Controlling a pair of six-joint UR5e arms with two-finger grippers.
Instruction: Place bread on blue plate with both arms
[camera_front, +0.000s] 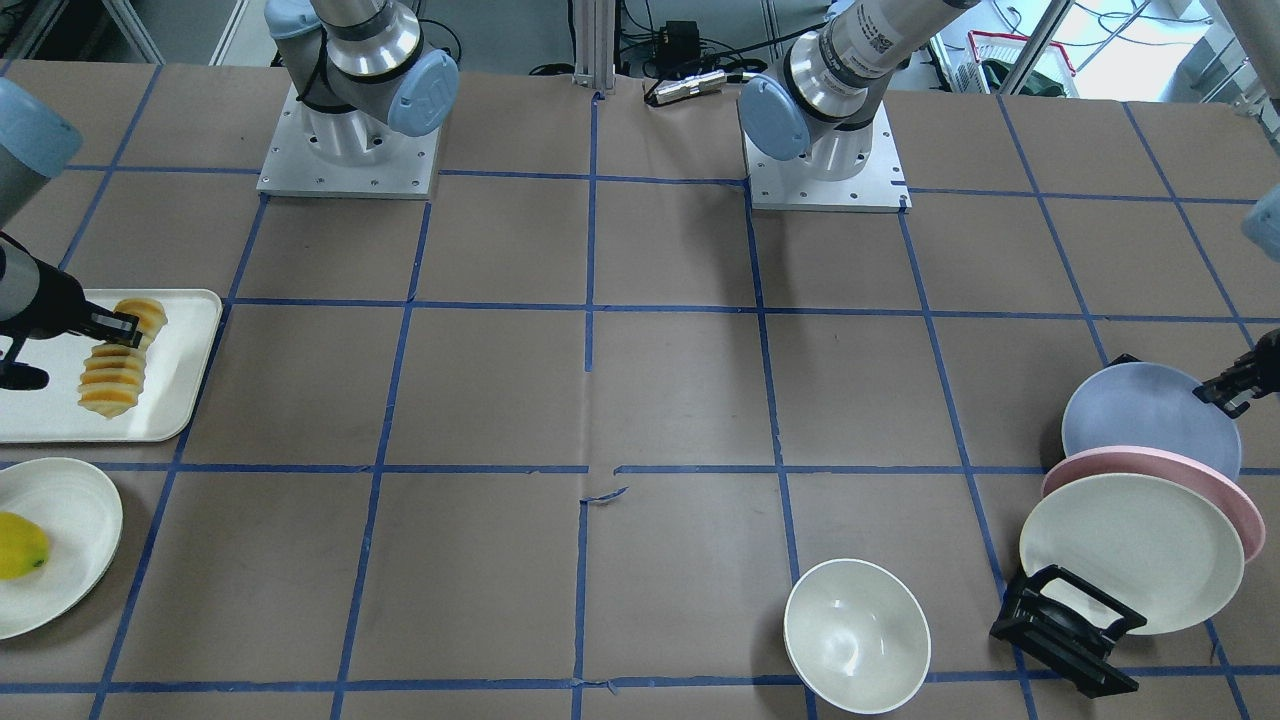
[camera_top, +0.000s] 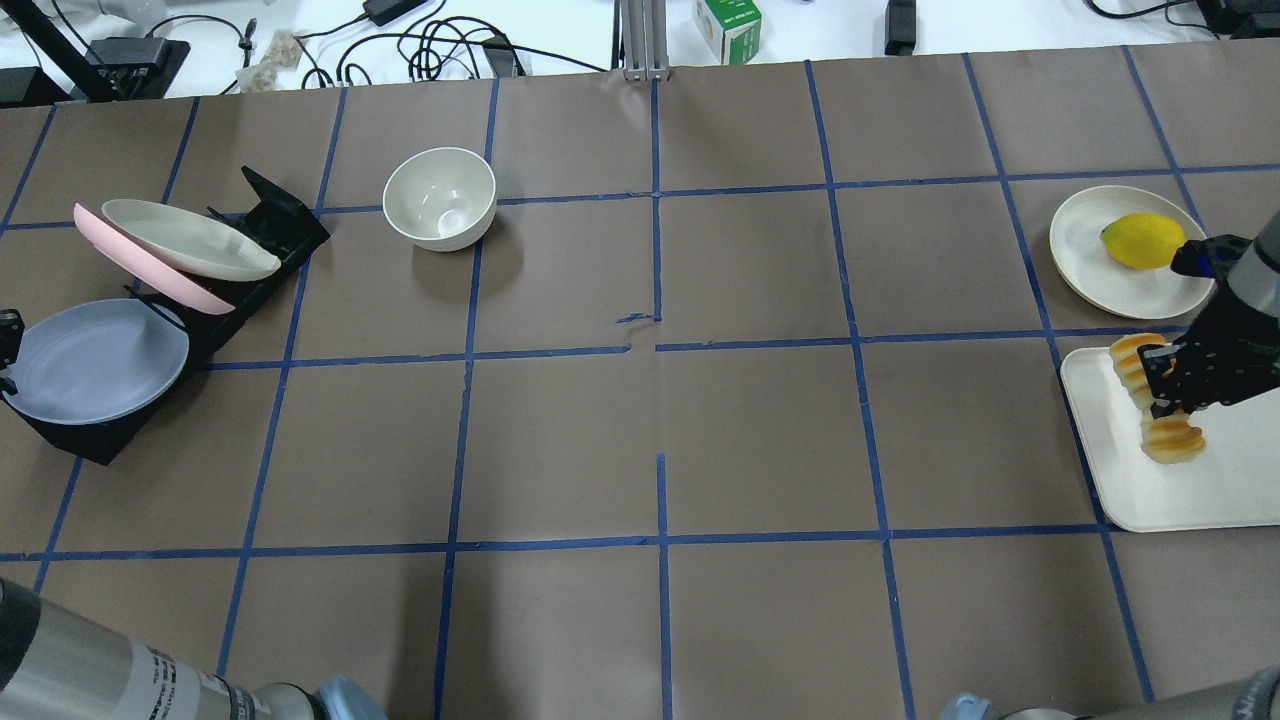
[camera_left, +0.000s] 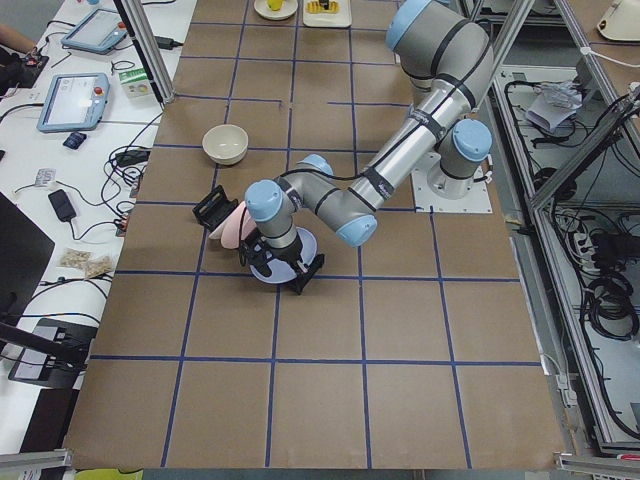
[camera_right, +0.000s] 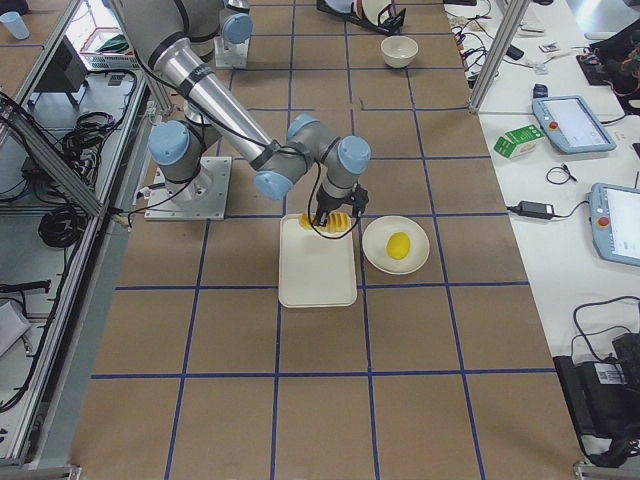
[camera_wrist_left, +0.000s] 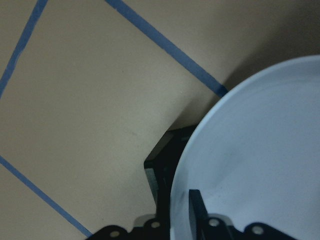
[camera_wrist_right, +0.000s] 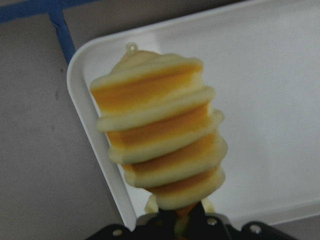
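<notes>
The bread (camera_front: 113, 378), a ribbed orange and cream loaf, lies over the white tray (camera_front: 190, 330) at the table's end; it also shows in the overhead view (camera_top: 1172, 438) and fills the right wrist view (camera_wrist_right: 160, 135). My right gripper (camera_front: 118, 330) is closing on the bread near its middle (camera_top: 1165, 385). The blue plate (camera_front: 1145, 420) leans in the black rack (camera_front: 1065, 625) at the other end (camera_top: 95, 360). My left gripper (camera_front: 1228, 385) is shut on the plate's rim, with one finger (camera_wrist_left: 197, 210) on the inner face of the plate (camera_wrist_left: 260, 140).
A pink plate (camera_front: 1240, 500) and a cream plate (camera_front: 1130, 550) stand in the same rack in front of the blue one. A white bowl (camera_front: 855, 635) sits near the rack. A cream plate (camera_front: 70, 520) with a yellow fruit (camera_front: 20, 545) lies beside the tray.
</notes>
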